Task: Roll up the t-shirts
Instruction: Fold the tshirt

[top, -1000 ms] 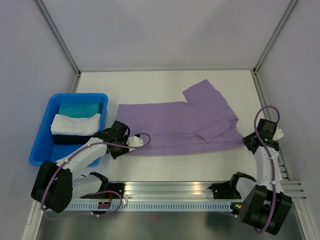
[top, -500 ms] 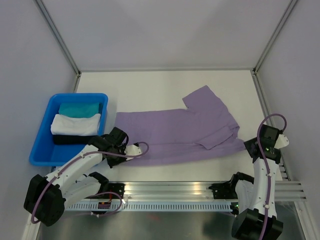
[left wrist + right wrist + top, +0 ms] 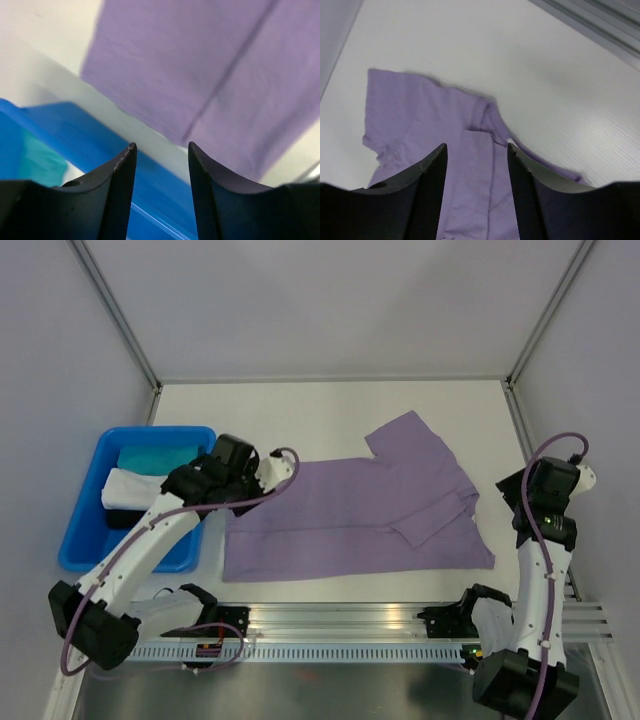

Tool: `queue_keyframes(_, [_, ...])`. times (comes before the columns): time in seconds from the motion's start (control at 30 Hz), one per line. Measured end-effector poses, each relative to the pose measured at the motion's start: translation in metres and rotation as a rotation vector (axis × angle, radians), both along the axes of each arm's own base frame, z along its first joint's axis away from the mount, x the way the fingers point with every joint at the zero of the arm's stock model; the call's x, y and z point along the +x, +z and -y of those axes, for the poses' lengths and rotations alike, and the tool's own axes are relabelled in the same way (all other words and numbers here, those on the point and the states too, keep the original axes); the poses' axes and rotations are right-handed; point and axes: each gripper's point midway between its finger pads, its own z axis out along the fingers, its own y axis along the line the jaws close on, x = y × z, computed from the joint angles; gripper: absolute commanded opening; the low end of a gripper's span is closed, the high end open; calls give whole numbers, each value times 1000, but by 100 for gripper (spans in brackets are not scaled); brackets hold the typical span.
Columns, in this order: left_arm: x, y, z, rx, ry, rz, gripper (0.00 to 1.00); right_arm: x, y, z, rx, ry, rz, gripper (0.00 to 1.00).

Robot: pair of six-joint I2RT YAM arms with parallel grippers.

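A: Jaws, L first?
B: Spread on the left gripper (image 3: 160, 147), nothing btwn the pads. Hanging over the strip of table (image 3: 300, 405) btwn the blue bin (image 3: 75, 550) and the shirt's hem corner, touching neither.

A: In the bin?
B: Teal cloth (image 3: 150, 456) at the far end, white cloth (image 3: 128, 487) just nearer and touching it (dark strip under the white, can't tell what).

A: And the t-shirt (image 3: 350, 515)?
B: Lavender, flat on the table, mid to R. Hem end toward the bin, near but apart. Neck end to the R. One sleeve out toward the far side, the other folded back over the body. Near edge approx parallel to the alu rail (image 3: 350, 618), apart from it.

A: R side?
B: Spread too on the right gripper (image 3: 476, 146), empty. Up high, off the shirt's R edge, close to the R wall. Below it in the wrist view: sleeve and folded flap, w/ bare table beyond.
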Motion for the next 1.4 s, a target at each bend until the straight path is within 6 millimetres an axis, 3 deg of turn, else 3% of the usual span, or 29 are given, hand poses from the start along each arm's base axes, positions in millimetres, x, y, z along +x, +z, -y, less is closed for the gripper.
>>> queue_keyframes(0.07, [35,19,16,-27,43,55,50,27,22,-5,-30,81,50,57])
queue_keyframes(0.13, [67,14,25,-5,86,51,49,60,40,-15,-70,175,50,59])
queue_keyframes(0.2, [93,-7,29,34,127,7,49,104,54,-34,-114,293,42,60])
queue_keyframes(0.3, [131,-44,14,92,228,-76,51,173,55,-67,-151,463,2,61])
queue_keyframes(0.37, [149,-61,-3,110,299,-112,54,215,38,-84,-174,551,-59,61])
queue_keyframes(0.47, [166,-75,-32,124,399,-141,58,258,-3,-93,-203,628,-166,63])
queue_keyframes(0.63, [177,-91,-46,129,456,-179,58,302,-73,-87,-214,679,-322,64])
queue_keyframes(0.8, [185,-122,-49,132,483,-247,56,310,-131,-88,-208,729,-443,64])
queue_keyframes(0.9, [181,-137,-56,131,499,-298,56,302,-152,-95,-219,772,-501,63])
queue_keyframes(1.07, [187,-143,-59,122,510,-318,54,302,-154,-107,-246,806,-484,61])
queue_keyframes(1.27, [194,-140,-48,64,505,-322,54,294,-154,-110,-255,825,-473,55])
queue_keyframes(1.4, [206,-130,-41,20,516,-295,53,289,-154,-113,-250,845,-465,26])
